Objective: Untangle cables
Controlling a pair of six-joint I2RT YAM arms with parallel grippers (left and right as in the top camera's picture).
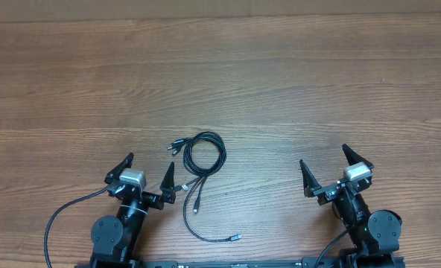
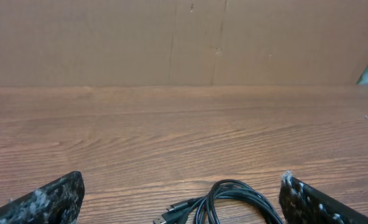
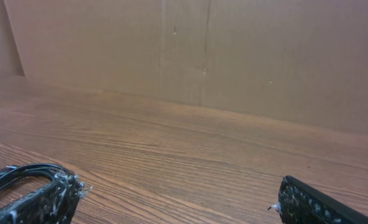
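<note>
Left fingers (image 2: 44, 200) and right fingers (image 3: 314, 202) both stand spread wide, holding nothing, low near the robot's edge, which I judge a ready pose before any reach. Between the 2, closer to the left pair and just ahead of it, the cables (image 1: 204, 135) lie on the worktop (image 1: 295, 74) as a small coil with plug ends poking out and loose tails trailing toward the robot. Brown wood grain covers the worktop, and a plain brown panel (image 2: 171, 43) backs it.

A wood-grain table (image 1: 295, 82) carries thin black cables (image 1: 205, 135), looped, with plug ends trailing loose.
</note>
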